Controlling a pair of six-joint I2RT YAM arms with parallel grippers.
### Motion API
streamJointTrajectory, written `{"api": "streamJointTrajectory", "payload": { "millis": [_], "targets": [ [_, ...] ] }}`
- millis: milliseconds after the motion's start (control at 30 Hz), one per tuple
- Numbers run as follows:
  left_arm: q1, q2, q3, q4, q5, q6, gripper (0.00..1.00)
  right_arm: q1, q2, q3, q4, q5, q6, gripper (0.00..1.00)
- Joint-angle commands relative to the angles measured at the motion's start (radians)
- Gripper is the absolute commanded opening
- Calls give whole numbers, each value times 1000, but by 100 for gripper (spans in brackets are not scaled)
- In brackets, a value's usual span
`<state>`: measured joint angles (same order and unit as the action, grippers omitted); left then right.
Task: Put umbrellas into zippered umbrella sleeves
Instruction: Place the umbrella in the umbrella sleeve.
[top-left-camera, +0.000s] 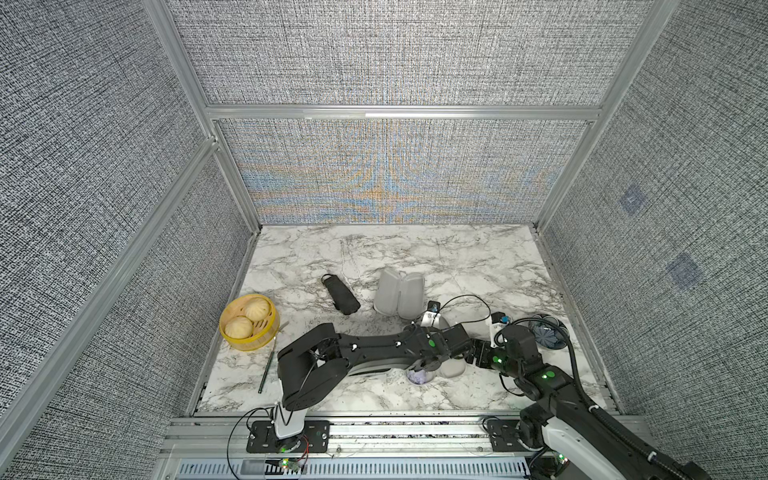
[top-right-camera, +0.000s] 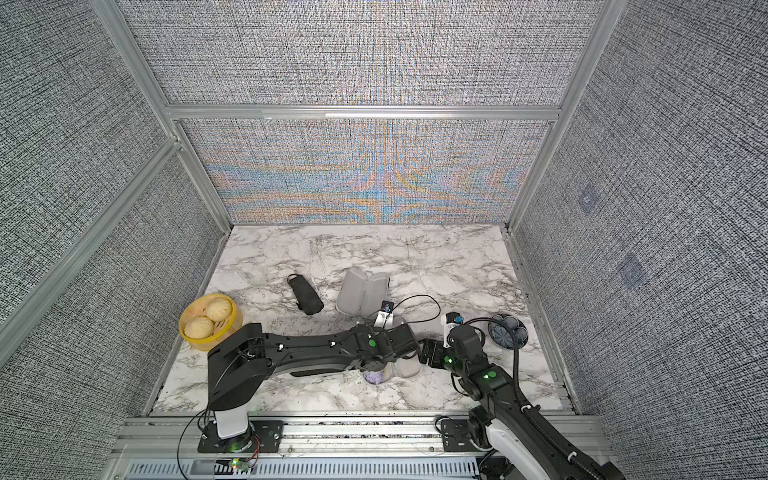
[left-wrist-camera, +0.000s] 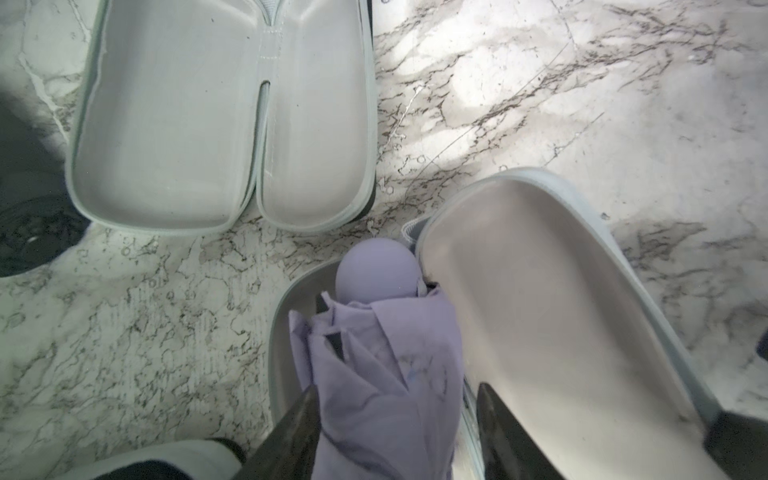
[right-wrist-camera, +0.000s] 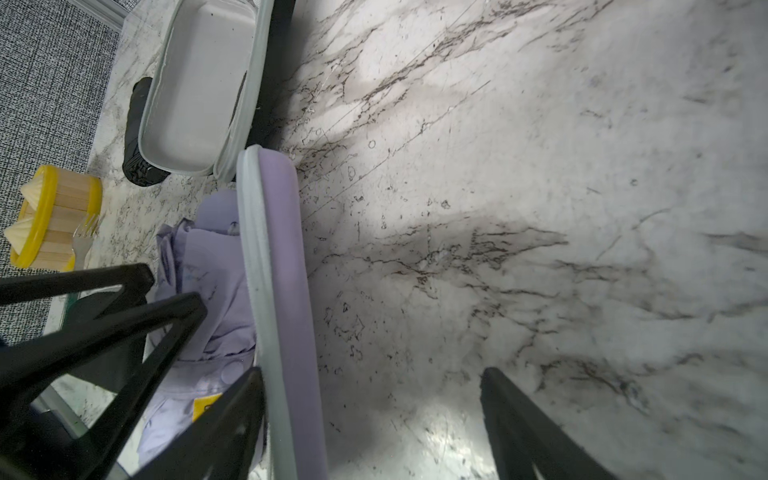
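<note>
The job is barely started, by my reckoning. The lavender umbrella (left-wrist-camera: 386, 374) lies lengthwise in the lower half of the lavender sleeve (right-wrist-camera: 282, 291), knob end toward the sleeve's rounded end, but the fabric is loose and bulging. The other half stands tilted up beside it, so nothing is closed or zipped. Farther back on the marble table (top-left-camera: 478, 257), a black umbrella (top-left-camera: 340, 296) lies bare, just beside a second sleeve (top-left-camera: 399, 293) that is splayed open with both grey halves empty. I cannot find a third umbrella or sleeve from here. My left gripper (left-wrist-camera: 397, 388) is released: its jaws stand parted around the lavender umbrella, one finger resting against the fabric and the other clear of it, so I am straddling it, not squeezing. My right gripper (right-wrist-camera: 372, 370) is spread wide and empty. One finger sits at the grey rim of the raised half on its inner side, and the other is well out over bare marble.
</note>
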<state>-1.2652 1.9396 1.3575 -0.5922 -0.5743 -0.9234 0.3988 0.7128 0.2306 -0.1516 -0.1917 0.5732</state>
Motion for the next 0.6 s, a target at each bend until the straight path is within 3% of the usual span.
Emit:
{"api": "streamJointTrajectory", "payload": {
  "millis": [0, 167, 333, 567],
  "targets": [
    [4, 57, 49, -130, -69, -18, 53, 3, -2, 1, 1, 9, -3, 84],
    [5, 71, 77, -310, -185, -144, 47, 7, 33, 3, 33, 7, -4, 84],
    [34, 14, -67, 22, -3, 6, 46, 8, 63, 1, 73, 11, -5, 84],
    [43, 13, -35, 25, -17, 42, 54, 5, 39, -7, 141, 29, -3, 83]
  ]
}}
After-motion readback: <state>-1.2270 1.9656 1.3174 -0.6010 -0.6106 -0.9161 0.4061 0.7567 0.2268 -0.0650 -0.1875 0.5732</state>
